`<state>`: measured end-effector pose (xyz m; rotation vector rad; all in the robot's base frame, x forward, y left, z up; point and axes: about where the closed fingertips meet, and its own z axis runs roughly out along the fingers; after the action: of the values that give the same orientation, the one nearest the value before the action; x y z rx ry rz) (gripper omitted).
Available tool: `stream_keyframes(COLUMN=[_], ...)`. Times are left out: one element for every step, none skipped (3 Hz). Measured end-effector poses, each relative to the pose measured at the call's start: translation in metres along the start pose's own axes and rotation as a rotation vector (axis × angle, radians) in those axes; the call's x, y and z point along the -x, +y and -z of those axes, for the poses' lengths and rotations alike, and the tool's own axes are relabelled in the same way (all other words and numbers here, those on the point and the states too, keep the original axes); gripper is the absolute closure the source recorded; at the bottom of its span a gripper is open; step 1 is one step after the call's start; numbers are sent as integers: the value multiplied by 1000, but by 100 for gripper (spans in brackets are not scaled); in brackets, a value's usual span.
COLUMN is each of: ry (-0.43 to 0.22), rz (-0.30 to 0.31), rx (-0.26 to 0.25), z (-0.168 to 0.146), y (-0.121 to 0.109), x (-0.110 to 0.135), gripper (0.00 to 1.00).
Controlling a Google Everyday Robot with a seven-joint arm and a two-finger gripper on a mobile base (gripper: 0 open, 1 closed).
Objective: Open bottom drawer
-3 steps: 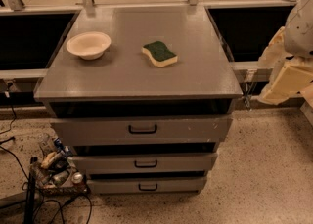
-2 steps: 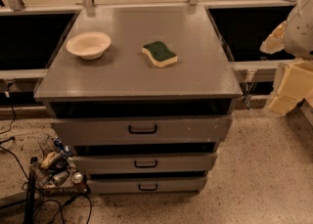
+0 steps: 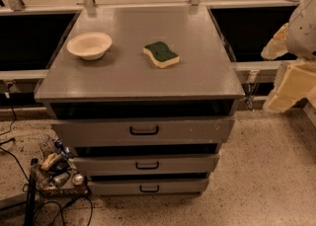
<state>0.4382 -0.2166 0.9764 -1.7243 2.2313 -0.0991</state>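
Off at the right edge, my gripper (image 3: 290, 88) (can't tell if it's open or closed) hangs well apart from the bottom drawer (image 3: 113, 187), which looks shut down by the floor, so I'm only at the approach: next up, drop low toward its black handle (image 3: 149, 188).

The arm (image 3: 302, 25) enters at the right edge, its cream gripper (image 3: 282, 96) hanging below, angled down and leftward, in open air.

The bottom drawer (image 3: 173, 186), the slimmest grey front with a small black bar handle (image 3: 149, 188), sits pushed in at lower centre of the frame. The end effector (image 3: 284, 94) hangs at the right edge, well apart.
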Motion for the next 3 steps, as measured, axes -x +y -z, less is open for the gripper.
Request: stream_keyframes(ry=[0,0,0], rz=[0,0,0], rx=[0,0,0], z=[0,0,0], y=[0,0,0], x=[0,0,0], gripper=[49,73,96])
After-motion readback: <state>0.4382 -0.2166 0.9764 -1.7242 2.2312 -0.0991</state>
